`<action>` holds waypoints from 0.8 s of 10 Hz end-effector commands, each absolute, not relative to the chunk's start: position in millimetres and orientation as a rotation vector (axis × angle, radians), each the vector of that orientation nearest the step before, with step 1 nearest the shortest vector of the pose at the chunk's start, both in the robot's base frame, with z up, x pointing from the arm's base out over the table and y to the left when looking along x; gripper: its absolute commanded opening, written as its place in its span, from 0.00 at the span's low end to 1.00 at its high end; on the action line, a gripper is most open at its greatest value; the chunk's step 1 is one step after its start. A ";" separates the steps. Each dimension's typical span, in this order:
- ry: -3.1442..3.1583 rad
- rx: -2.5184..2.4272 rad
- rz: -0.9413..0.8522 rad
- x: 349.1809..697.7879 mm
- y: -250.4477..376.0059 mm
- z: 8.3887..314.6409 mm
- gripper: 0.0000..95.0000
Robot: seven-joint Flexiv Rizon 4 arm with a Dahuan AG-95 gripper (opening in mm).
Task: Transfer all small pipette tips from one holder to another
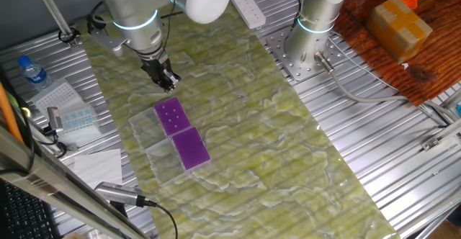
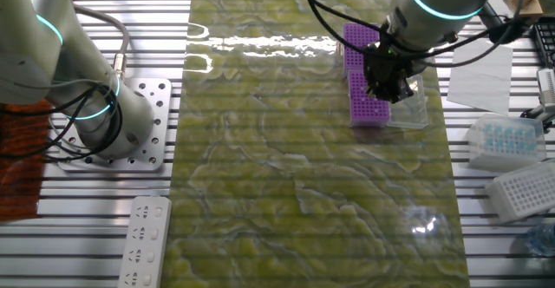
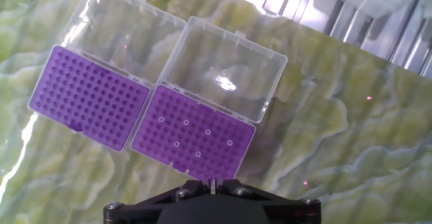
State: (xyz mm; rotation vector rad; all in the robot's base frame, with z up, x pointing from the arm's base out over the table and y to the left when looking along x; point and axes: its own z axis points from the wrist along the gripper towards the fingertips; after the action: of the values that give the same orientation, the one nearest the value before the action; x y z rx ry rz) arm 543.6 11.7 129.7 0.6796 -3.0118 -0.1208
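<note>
The hand (image 1: 167,80) hangs above the 6 o'clock edge of the right rack (image 3: 194,142), which holds six tips (image 3: 185,123); its fingers are closed together. The left rack (image 3: 89,96) touches it at 9 o'clock, and bare desk (image 3: 351,150) lies open at 3 o'clock.

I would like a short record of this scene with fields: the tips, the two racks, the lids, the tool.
tips: six small pipette tips stand in the rack nearer the tool
source rack: purple rack, mostly bare holes
other rack: purple rack, no tips seen in it
lids: clear lids lie open behind both racks
tool: tool hangs above the mat beside the source rack; whether anything is held cannot be told
surface: green mat
</note>
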 end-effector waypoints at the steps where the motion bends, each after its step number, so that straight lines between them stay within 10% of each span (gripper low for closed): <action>1: -3.012 0.676 -0.124 544.6 11.6 129.5 0.00; 8: -3.076 0.388 -0.083 534.9 127.8 111.6 0.00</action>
State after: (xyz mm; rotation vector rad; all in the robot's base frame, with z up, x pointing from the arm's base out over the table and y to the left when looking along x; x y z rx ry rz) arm 536.5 121.6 113.0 0.4034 -3.0711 -0.0841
